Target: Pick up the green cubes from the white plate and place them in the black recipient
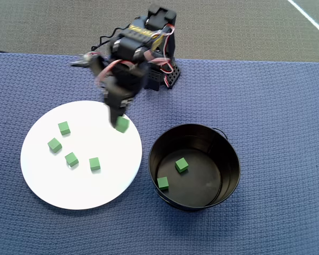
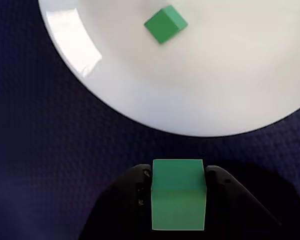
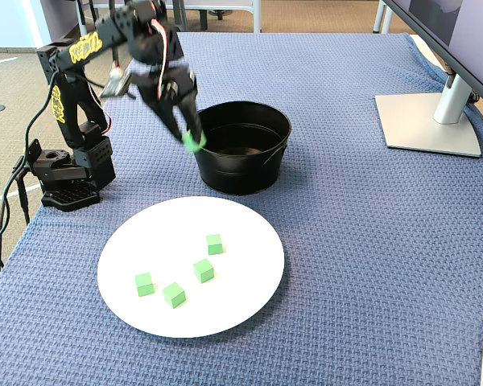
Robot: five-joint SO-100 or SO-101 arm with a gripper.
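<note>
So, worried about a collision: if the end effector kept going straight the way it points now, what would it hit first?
Probably the blue woven mat just off the round white plate, judging by the wrist view; depth is unclear. The end effector is holding a small green cube.

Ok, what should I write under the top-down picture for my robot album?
Gripper carries a green cube above the white plate, heading for the black pot.

Gripper (image 3: 191,138) clamped on one green cube (image 3: 195,142), raised beside left rim of black pot (image 3: 243,161). Four green cubes (image 3: 204,270) on white plate (image 3: 249,273), blue mat (image 3: 370,241) beneath
</note>
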